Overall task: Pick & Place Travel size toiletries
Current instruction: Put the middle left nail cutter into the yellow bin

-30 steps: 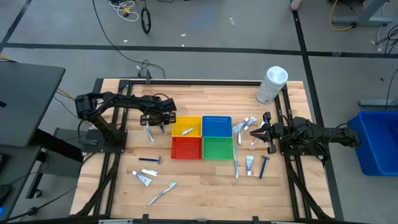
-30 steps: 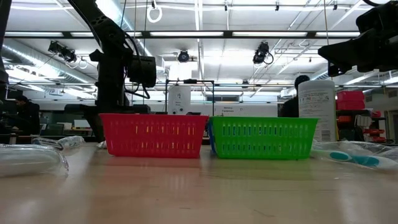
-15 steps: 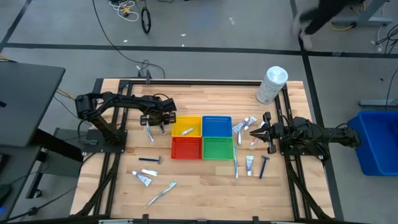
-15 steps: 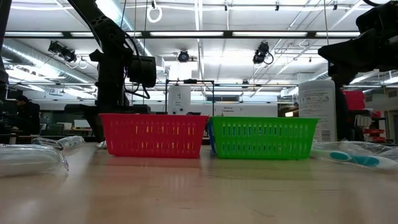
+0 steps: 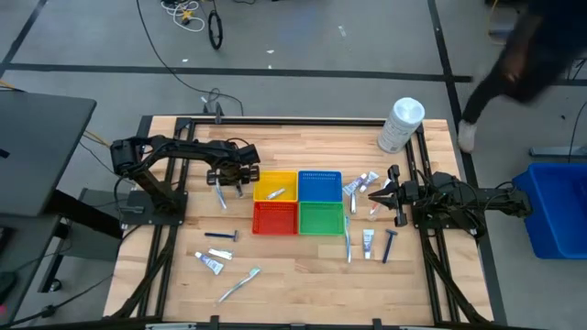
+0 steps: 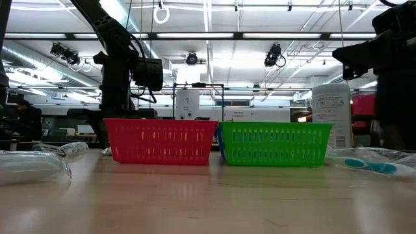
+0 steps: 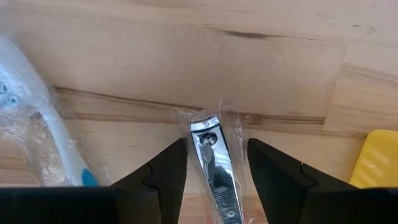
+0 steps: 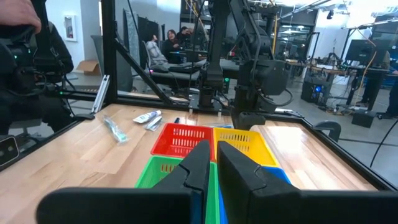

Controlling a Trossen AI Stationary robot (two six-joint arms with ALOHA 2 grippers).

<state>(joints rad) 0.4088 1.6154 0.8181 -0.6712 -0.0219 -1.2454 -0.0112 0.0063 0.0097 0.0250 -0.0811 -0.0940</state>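
Left gripper (image 7: 212,163) over wrapped nail clipper (image 7: 213,163), beside yellow basket (image 5: 275,186).

Its fingers (image 7: 163,169) stand wide, one on each side of the clipper lying on the desk (image 5: 303,270); contact cannot be confirmed, and the clipper's lower end is cut off. Right gripper (image 5: 373,196) waits beyond the blue basket (image 5: 319,184), fingers nearly shut, holding nothing. Wrapped toothbrush (image 7: 43,134) near the clipper, partly out of frame.

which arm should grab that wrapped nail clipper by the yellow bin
Left. The left gripper is down at the table with open fingers either side of the wrapped nail clipper. The right gripper is shut, across the bins.
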